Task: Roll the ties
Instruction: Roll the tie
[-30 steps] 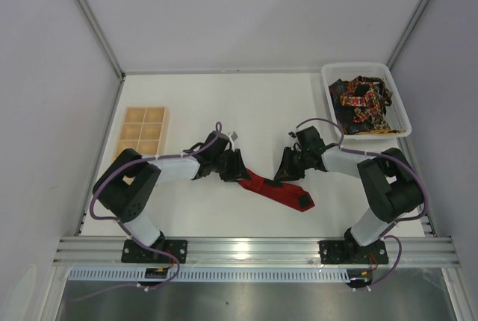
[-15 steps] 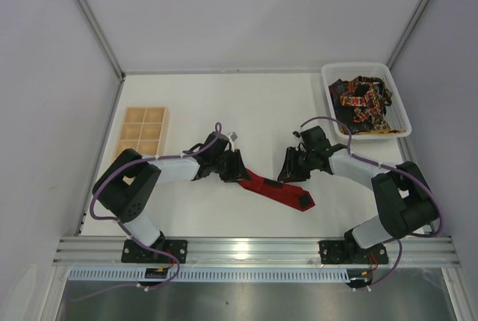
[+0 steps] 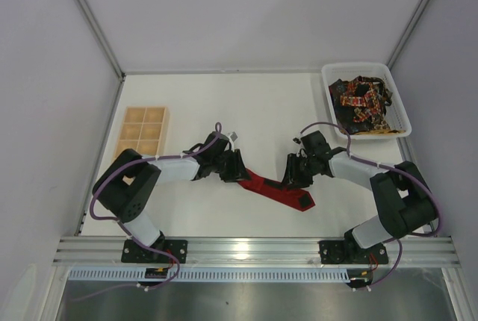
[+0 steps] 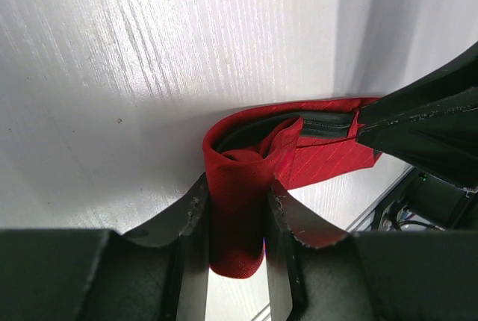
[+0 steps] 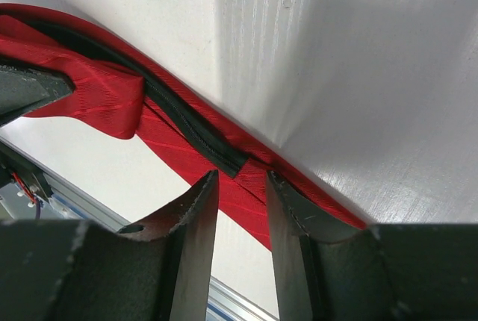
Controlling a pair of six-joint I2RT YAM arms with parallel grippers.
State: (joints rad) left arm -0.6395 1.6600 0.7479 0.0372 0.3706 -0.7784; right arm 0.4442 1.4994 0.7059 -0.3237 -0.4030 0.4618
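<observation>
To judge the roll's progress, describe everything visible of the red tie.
The red tie is plain bright red woven fabric with fine diagonal ribbing and a dark lining showing along its folded edge. It lies diagonally on the white table, its wide end with a small dark patch nearest the front. The left gripper is shut on its doubled-over other end. The right gripper straddles the middle; it is part open, not yet clamping. Not yet rolled.

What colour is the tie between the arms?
Bright red tie, faintly striped; left wrist view shows best.
</observation>
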